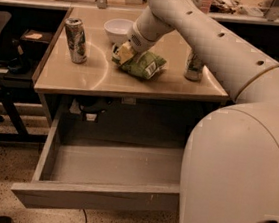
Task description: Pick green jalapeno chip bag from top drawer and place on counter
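One green chip bag (143, 65) was laid flat on the table (82, 79), just in front of a white bowl (117, 29). A left can (75, 40) was stood well to one side of it, and a right can (194, 65) was stood on the other side. The top drawer (94, 196) was pulled wide open below the table, and nothing was seen inside it. So the bag was judged to be out of the drawer and set down where the task wanted it.

The bag was likely put in this bare spot so that no can would be knocked over. It was likely kept low and flat so that it would not slide away.

The claw (123, 53) was placed at the left end of the bag, touching it. It could not be told whether the claw was clenched on the bag or had let it go.

The arm (189, 23) was reached in from the right, over the back part of the table. It was bent down at the wrist, so the claw was pointed down at the bag. The right can was seen just under the arm. The right end of the drawer was hidden by the robot's big white body (237, 180).
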### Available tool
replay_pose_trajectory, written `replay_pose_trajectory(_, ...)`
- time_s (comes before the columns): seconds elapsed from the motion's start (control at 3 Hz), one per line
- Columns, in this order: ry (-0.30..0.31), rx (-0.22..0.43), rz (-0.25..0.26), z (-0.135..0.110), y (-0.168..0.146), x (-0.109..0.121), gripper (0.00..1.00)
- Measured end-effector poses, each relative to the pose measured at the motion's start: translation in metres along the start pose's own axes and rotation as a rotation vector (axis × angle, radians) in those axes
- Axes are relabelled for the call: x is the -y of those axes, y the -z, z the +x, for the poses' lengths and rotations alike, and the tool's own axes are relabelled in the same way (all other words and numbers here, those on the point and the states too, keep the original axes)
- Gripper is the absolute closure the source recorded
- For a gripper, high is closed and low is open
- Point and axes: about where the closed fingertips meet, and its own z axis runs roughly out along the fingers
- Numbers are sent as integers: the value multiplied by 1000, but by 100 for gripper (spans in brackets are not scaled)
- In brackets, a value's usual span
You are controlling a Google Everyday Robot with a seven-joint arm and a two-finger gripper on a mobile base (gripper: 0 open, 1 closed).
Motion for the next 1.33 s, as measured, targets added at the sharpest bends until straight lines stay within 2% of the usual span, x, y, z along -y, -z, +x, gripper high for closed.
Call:
replay_pose_trajectory(1.0,0,0,0,0,0,0,11)
replay_pose_trajectory(1.33,0,0,0,0,0,0,0)
